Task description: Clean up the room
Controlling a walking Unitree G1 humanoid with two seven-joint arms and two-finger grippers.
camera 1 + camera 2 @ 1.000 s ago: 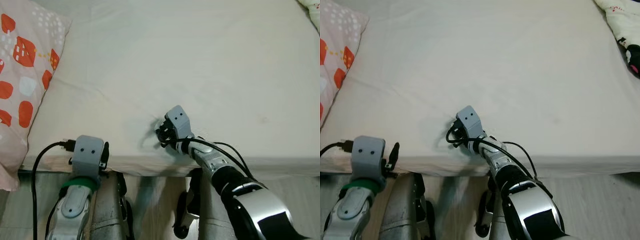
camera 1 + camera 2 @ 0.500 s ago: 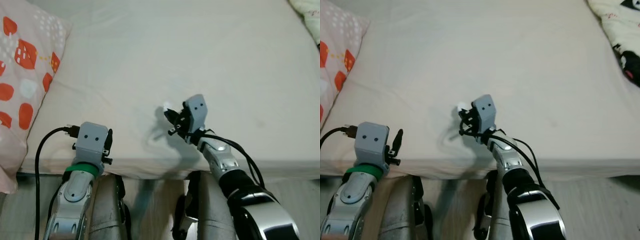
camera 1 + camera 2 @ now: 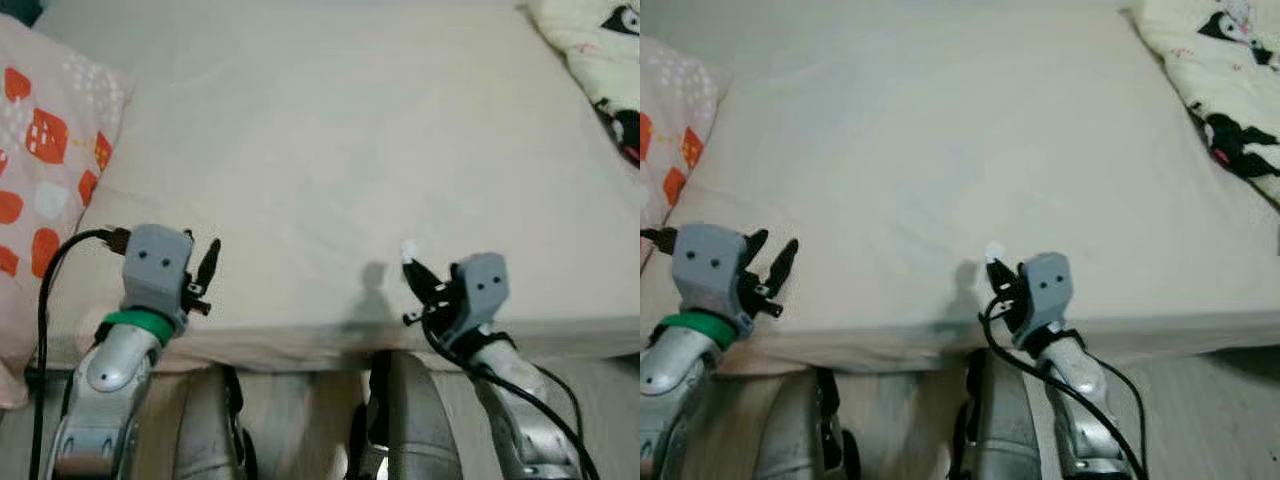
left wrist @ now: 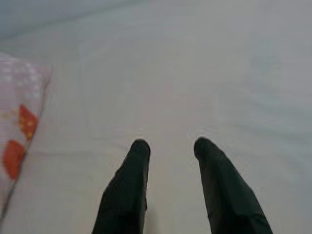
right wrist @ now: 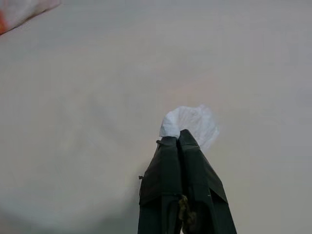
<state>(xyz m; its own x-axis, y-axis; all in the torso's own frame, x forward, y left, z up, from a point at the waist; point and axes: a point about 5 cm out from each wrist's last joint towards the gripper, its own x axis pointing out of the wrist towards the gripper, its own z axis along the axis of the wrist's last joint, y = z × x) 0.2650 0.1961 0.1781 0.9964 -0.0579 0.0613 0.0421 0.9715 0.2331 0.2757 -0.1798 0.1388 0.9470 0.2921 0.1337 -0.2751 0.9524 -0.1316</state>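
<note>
The small crumpled white paper wad (image 5: 191, 125) sits pinched at the tips of the right gripper (image 5: 178, 141), clamped tight above the cream bedsheet's (image 3: 330, 130) near edge. Carry it level, squeezing steadily. The left gripper (image 4: 169, 146) hovers parted, empty.

right pincer (image 5: 181, 141) has lifted the white wad (image 5: 191, 124) off the bed (image 3: 330, 140).

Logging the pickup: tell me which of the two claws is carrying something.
The right claw: its black fingers are pressed together on a small crumpled white wad, above the bed. The left claw is spread apart with nothing between its fingers.
</note>
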